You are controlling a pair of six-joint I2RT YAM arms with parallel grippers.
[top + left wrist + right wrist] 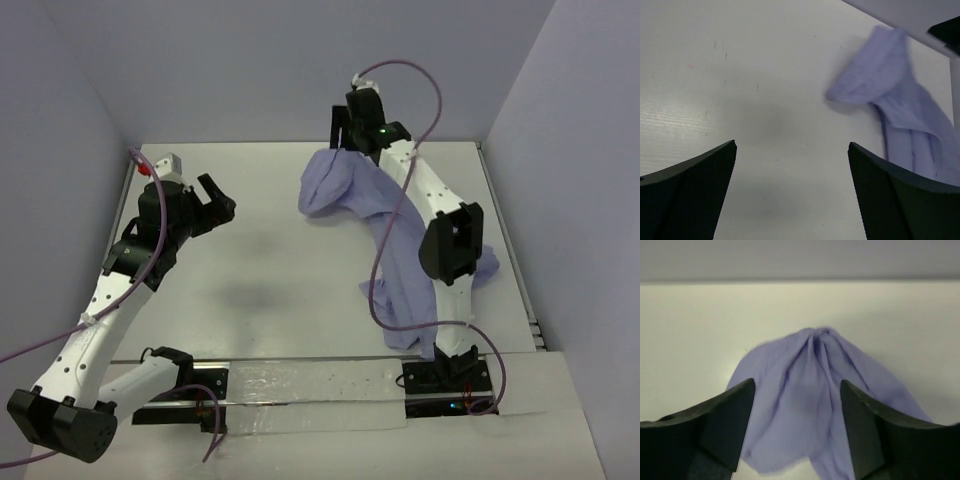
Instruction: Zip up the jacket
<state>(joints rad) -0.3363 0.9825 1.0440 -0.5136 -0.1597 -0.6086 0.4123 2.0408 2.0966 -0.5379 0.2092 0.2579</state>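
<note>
1. The jacket point(345, 190) lies in the right half of the top view. A bunched lump sits at upper centre, just short of the table's back edge. From it a long strip runs down under the right arm point(445, 235) to a crumpled end at lower right, near that arm's base.
2. The right gripper point(348, 128) hangs over the bunched lump at top centre of the top view. In its wrist view the right gripper point(796, 390) has its jaws well apart. The cloth point(810, 410) rises to a gathered peak between them in the frame, and nothing is pinched. Whether a finger brushes the fabric cannot be told.
3. The left gripper point(215, 200) is at upper left of the top view, opened as wide as it goes and holding nothing. In its wrist view it point(792, 145) looks down on bare table, with the jacket's lump point(890, 85) at upper right, well apart from both fingers.
4. The back wall point(300, 70) stands just behind the right gripper. The right wall point(570, 150) runs close along the jacket's lower end, and the left wall point(50, 120) is near the left gripper.
5. Bare table point(270, 280) spreads across the centre and left of the top view, between the left gripper and the jacket.
</note>
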